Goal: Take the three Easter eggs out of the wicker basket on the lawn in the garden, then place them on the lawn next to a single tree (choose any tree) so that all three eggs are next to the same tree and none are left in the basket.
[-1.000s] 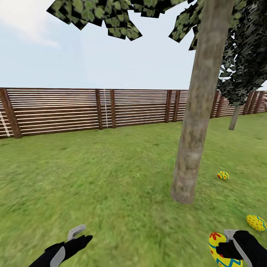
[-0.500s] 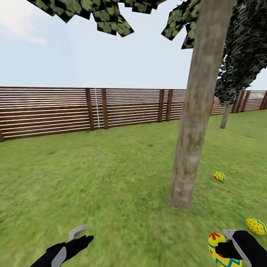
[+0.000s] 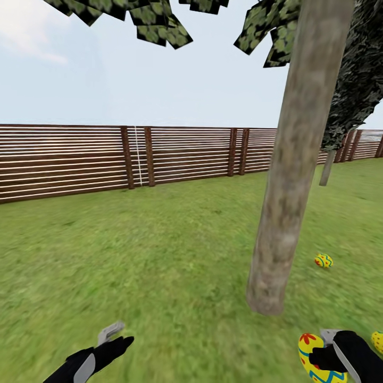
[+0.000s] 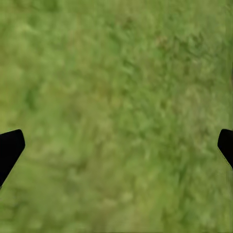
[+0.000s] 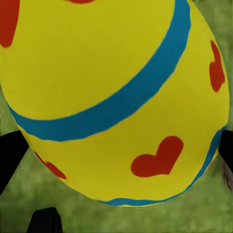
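We look out over the lawn (image 3: 149, 250), which fills the lower half of the head view and runs back to the slatted fence (image 3: 69, 159) across the middle of the frame. The tree (image 3: 290, 175) rises right of centre, its trunk meeting the grass at lower right and its leaves spreading along the top edge. We take this to be the tree chosen for the drop, since one egg (image 3: 323, 260) already lies on the grass just right of the trunk, and a sliver of a second egg (image 3: 378, 342) shows at the right edge near the bottom. Our right tool (image 3: 325, 357), in the lower right corner, is closed around the third egg (image 3: 309, 359); in the right wrist view that egg (image 5: 116, 97) sits between the dark fingertips (image 5: 9, 155), with grass behind it, so we judge it is being carried low and ready to be set down near the other two. Our left tool (image 3: 114, 338), at lower left, carries nothing; in the left wrist view its fingertips (image 4: 9, 150) sit at opposite edges with bare grass between them, so its jaws stand wide apart, out of the way. The basket is not in front of us here.
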